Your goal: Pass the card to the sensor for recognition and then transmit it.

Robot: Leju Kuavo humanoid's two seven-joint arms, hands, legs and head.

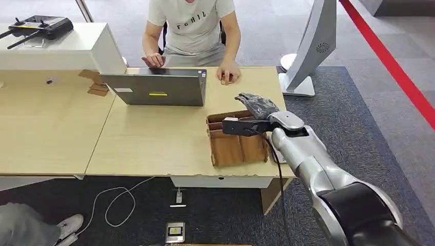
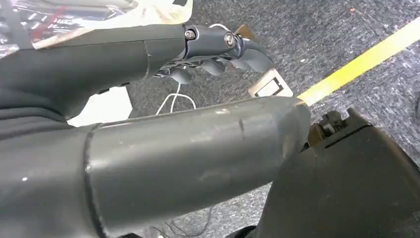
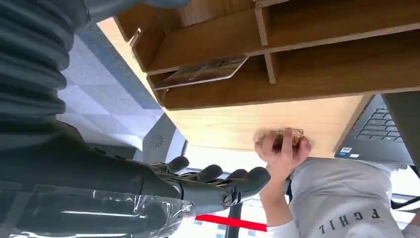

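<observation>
A brown wooden card holder (image 1: 237,146) stands on the light wood table (image 1: 154,143) near its right end. In the right wrist view a card (image 3: 203,72) stands tilted in one slot of the card holder (image 3: 317,54). My right hand (image 1: 257,105) hovers over the holder's far edge with its fingers stretched out and nothing in them; the right hand (image 3: 213,186) is apart from the card. A person's hand (image 3: 282,146) rests on the table just beyond, covering a small brownish object (image 3: 288,136). My left hand (image 2: 218,54) hangs over the floor, fingers loosely bent, holding nothing.
A grey laptop (image 1: 159,88) stands open left of the holder, with a seated person (image 1: 191,31) behind it. A white stand (image 1: 308,56) rises off the table's right end. A remote controller (image 1: 41,25) lies on a white box. Cables (image 1: 115,202) trail on the floor.
</observation>
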